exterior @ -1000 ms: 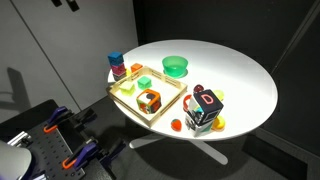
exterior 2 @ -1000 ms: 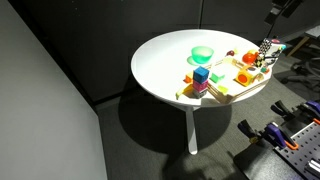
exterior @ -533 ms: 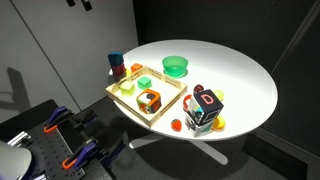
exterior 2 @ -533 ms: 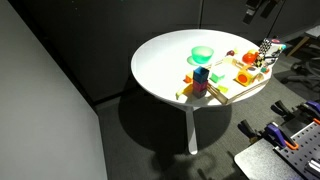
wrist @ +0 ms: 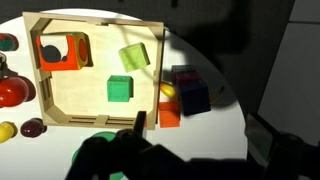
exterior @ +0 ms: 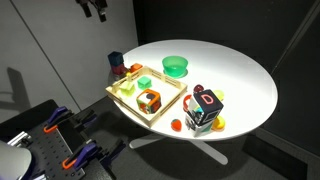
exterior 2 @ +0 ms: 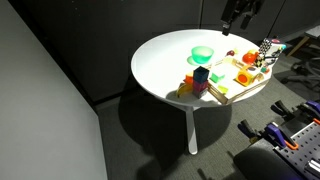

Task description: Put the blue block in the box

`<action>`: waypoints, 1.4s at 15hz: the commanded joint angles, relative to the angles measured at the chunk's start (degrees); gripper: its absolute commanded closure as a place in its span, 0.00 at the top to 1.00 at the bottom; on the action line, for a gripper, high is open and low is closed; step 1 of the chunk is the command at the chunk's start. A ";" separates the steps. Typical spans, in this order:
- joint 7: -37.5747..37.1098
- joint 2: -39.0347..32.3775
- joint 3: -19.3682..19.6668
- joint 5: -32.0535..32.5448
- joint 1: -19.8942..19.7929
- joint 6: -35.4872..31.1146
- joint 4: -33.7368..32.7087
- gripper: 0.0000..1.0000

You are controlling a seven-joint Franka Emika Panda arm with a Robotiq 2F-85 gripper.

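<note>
Blue block [exterior: 116, 59] is found stacked on other blocks [exterior: 119, 71] just outside the box [exterior: 128, 107], at the desk [exterior: 235, 75] edge. Tool [exterior: 97, 10] is moving well above; it's open.

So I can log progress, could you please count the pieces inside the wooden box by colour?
green block: 1
pale green piece: 1
orange piece: 1
blue block: 0, it stands outside the box
Total inside: 3
</note>
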State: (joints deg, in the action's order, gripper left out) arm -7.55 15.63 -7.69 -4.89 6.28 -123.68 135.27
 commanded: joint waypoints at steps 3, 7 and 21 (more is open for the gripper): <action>-0.37 -9.09 -0.16 1.38 -0.01 -0.92 -5.61 1.00; 0.31 -13.01 -0.11 1.72 0.42 -4.20 -6.48 1.00; 0.56 -14.84 0.11 0.72 0.78 -5.22 -6.20 1.00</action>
State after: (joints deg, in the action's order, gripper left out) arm -7.52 1.41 -7.74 -4.13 6.97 -129.00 129.64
